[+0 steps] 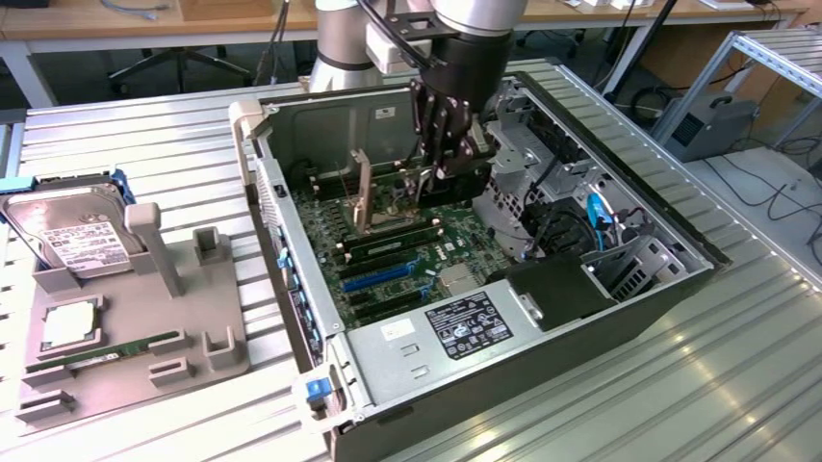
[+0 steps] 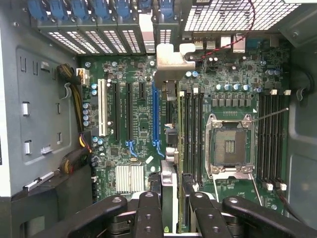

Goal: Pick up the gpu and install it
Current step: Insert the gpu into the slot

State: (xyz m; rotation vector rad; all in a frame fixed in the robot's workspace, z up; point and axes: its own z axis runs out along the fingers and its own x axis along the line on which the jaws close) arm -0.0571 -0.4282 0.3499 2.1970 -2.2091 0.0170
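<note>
Claw (image 1: 437, 168) sits low inside the open PC case (image 1: 668, 289), fingers (image 2: 148, 213) clamped on the gpu (image 2: 168, 163), which it holds upright on edge over the motherboard (image 2: 138, 124). In the wrist view the card runs edge-on from between the fingers to its silver bracket (image 2: 171, 62) at the rear slot covers (image 2: 99, 42), just beside the blue expansion slot (image 2: 155, 116); whether it is seated in a slot cannot be told. Empty CPU socket (image 2: 229, 146) lies near, on the card's other side. On the exterior view's left, a grey fixture tray (image 1: 141, 337) on the desk (image 1: 719, 385) carries a hard drive (image 1: 71, 236), a CPU chip (image 1: 71, 327) and a RAM stick (image 1: 122, 348).
</note>
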